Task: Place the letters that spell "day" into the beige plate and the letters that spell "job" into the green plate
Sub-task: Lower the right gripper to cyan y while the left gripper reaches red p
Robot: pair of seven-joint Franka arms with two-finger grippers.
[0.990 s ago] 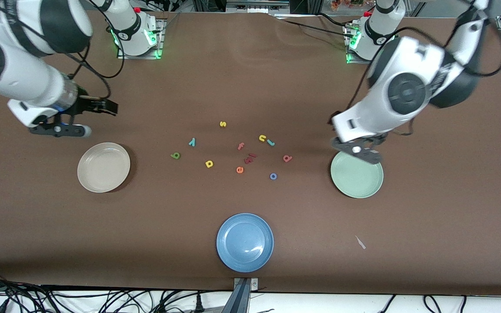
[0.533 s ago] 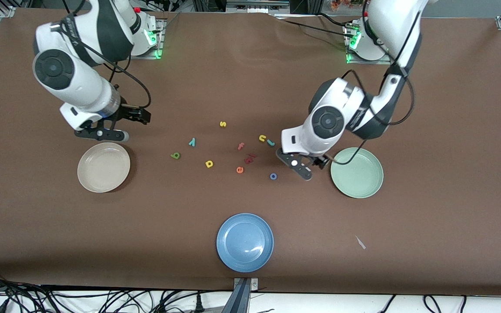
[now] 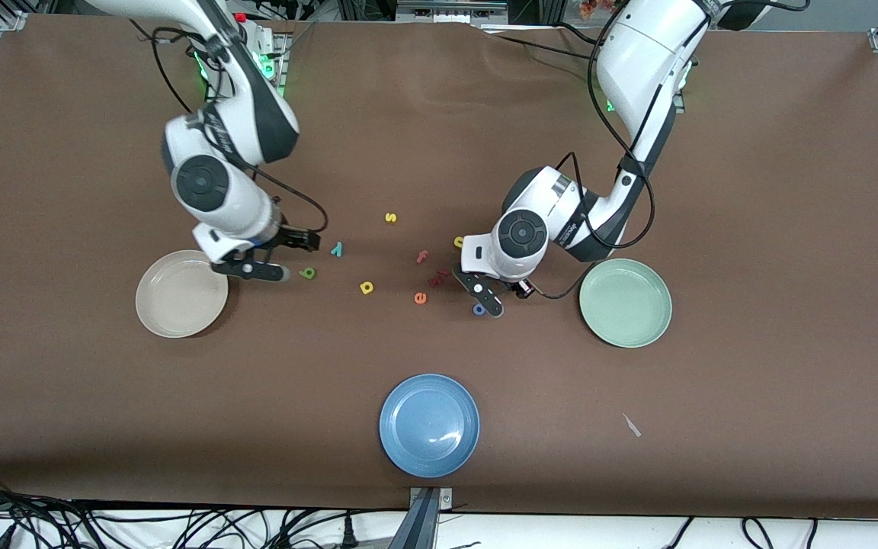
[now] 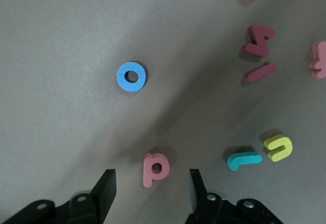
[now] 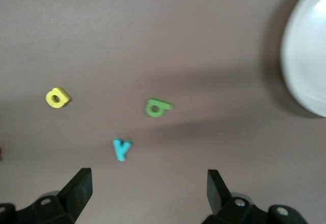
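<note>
My left gripper [image 3: 504, 285] is low over the table, open, its fingers [image 4: 104, 193] on either side of the red-pink "b" [image 4: 154, 169] without touching it. The blue "o" [image 4: 131, 76] [image 3: 478, 309] and teal "j" [image 4: 244, 160] lie close by. The green plate [image 3: 626, 303] is empty, toward the left arm's end. My right gripper [image 3: 309, 242] [image 5: 147, 188] hangs open and empty beside the teal "y" [image 3: 337, 248] [image 5: 121, 148], with the green "d" [image 3: 307, 272] [image 5: 158, 107] and yellow "a" [image 3: 366, 287] [image 5: 57, 98] nearby. The beige plate [image 3: 181, 293] [image 5: 308, 56] is empty.
A yellow "s" [image 3: 390, 218], yellow "n" [image 4: 279, 147], orange "e" [image 3: 420, 298], pinkish "f" [image 3: 423, 256] and dark red pieces [image 4: 259, 33] lie among the letters. An empty blue plate [image 3: 429, 425] sits nearest the front camera. A small pale scrap [image 3: 631, 425] lies on the cloth.
Both arms swung in toward the letters and came down. The left gripper went from over the green plate to the "b" and its jaws narrowed. The right gripper moved to the "y".
</note>
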